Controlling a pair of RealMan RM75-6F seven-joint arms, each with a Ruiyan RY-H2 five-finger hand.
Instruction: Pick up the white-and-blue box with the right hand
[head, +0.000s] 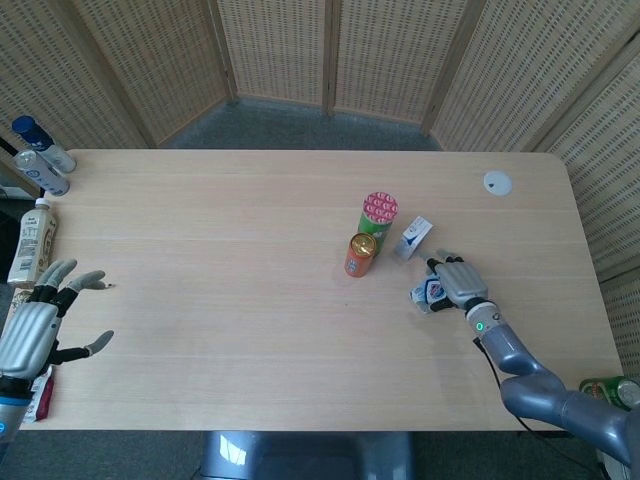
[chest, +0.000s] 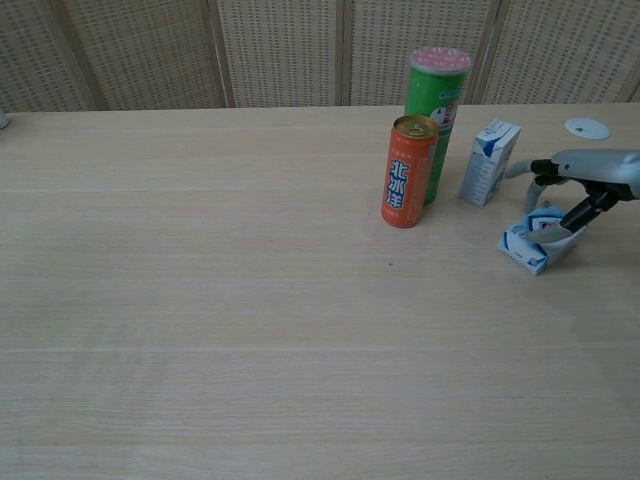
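The small white-and-blue box (head: 430, 293) (chest: 532, 247) lies flat on the table, right of the cans. My right hand (head: 460, 283) (chest: 585, 180) hovers over its right end, fingers curved down behind it. The thumb (chest: 566, 226) touches the box's top. The box rests on the wood, and no firm grip on it shows. My left hand (head: 40, 325) stays at the table's left edge with its fingers spread, holding nothing. It does not appear in the chest view.
An upright white-and-blue carton (head: 412, 238) (chest: 488, 162) stands just behind the box. Beside it are an orange can (head: 360, 254) (chest: 410, 171) and a green tube (head: 379, 218) (chest: 436, 95). A white disc (head: 497, 182) lies far right, bottles (head: 40, 160) stand far left, and a green can (head: 605, 392) sits off the right edge.
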